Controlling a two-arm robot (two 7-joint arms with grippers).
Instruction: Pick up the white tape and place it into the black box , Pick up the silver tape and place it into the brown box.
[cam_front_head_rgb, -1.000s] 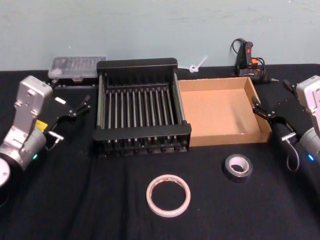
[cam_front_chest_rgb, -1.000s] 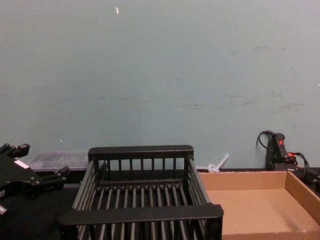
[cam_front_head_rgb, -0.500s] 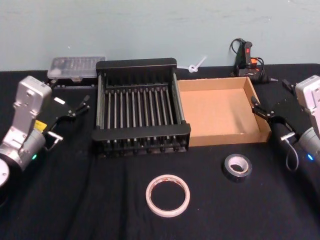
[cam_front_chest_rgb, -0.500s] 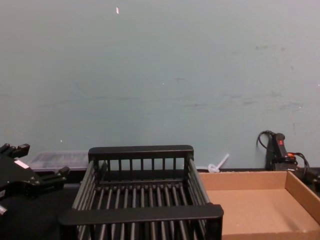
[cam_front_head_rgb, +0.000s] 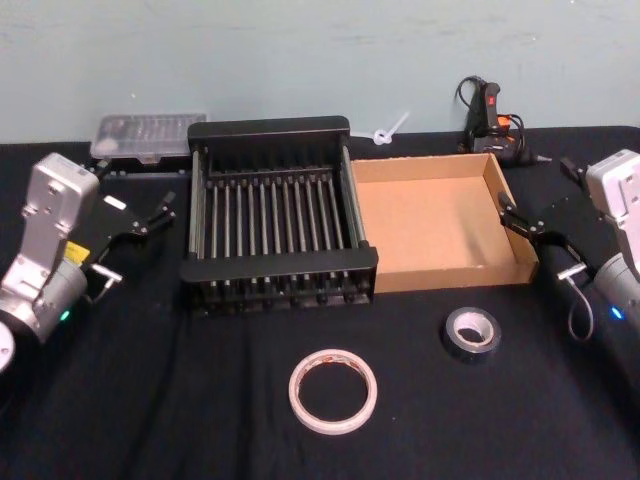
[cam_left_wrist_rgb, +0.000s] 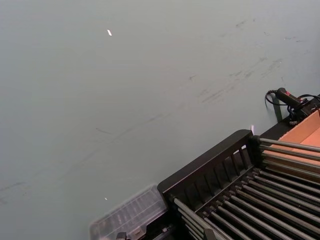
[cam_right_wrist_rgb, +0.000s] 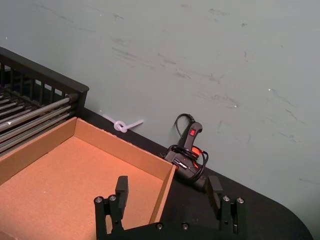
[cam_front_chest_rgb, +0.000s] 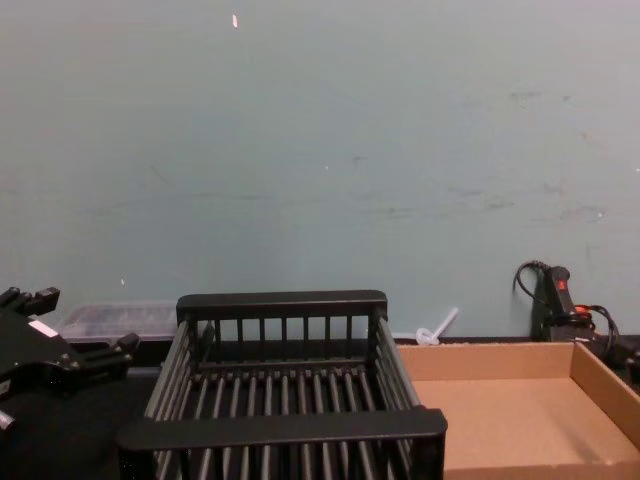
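Head view: one black box (cam_front_head_rgb: 278, 215) and one brown box (cam_front_head_rgb: 440, 222) stand touching side by side between the two claws. The left gripper (cam_front_head_rgb: 135, 205) hangs just left of the black box, fingers spread wide and empty; a clear plastic case (cam_front_head_rgb: 147, 135) lies beyond it by the wall. The right gripper (cam_front_head_rgb: 535, 212) hovers at the brown box's right wall, open wide, holding nothing. A glue gun (cam_front_head_rgb: 487, 118) sits behind it, a white zip tie (cam_front_head_rgb: 390, 130) farther to its left. Two rolls lie on the black cloth nearer the robot than both claws: the white tape (cam_front_head_rgb: 333, 390) in front of the black box, the silver tape (cam_front_head_rgb: 472, 333) in front of the brown box, well apart, nothing blocking them

Right wrist view: the open fingers (cam_right_wrist_rgb: 121, 188) straddle the brown box's corner, the glue gun just beyond

Chest view: the left gripper sits left of the black box
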